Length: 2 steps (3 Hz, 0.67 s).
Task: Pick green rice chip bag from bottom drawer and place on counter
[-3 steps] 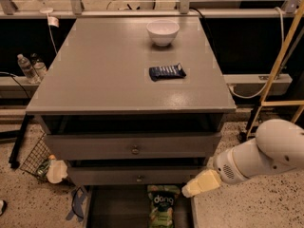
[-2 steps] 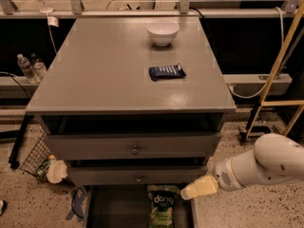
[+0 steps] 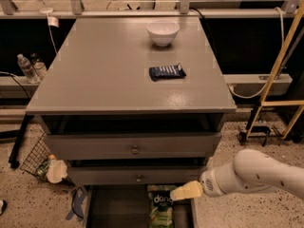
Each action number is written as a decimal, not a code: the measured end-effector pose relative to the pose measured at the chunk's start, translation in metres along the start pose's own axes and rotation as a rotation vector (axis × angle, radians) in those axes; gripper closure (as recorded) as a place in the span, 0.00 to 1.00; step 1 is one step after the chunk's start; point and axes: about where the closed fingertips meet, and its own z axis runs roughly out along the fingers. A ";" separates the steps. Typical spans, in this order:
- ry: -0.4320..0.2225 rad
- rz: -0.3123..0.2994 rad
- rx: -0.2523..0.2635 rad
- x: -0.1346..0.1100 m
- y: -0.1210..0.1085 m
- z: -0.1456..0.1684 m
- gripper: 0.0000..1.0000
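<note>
The gripper (image 3: 179,193) is at the right edge of the chip bag (image 3: 159,207), which lies in the bottom drawer (image 3: 118,209)

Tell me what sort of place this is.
Probably a robot test lab: speckled floor, loose cables, yellow frame beside the counter. The gripper hangs over the green rice chip bag in the bottom drawer.

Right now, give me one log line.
gripper: over bottom drawer, by green rice chip bag | bag: in drawer | counter: bowl, blue wrapper

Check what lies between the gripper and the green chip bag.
Nothing: in the camera view the gripper hangs over the bottom drawer, tip at the upper right corner of the green rice chip bag.
</note>
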 end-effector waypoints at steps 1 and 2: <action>-0.015 0.054 -0.085 0.006 -0.003 0.051 0.00; -0.035 0.094 -0.194 0.019 -0.003 0.089 0.00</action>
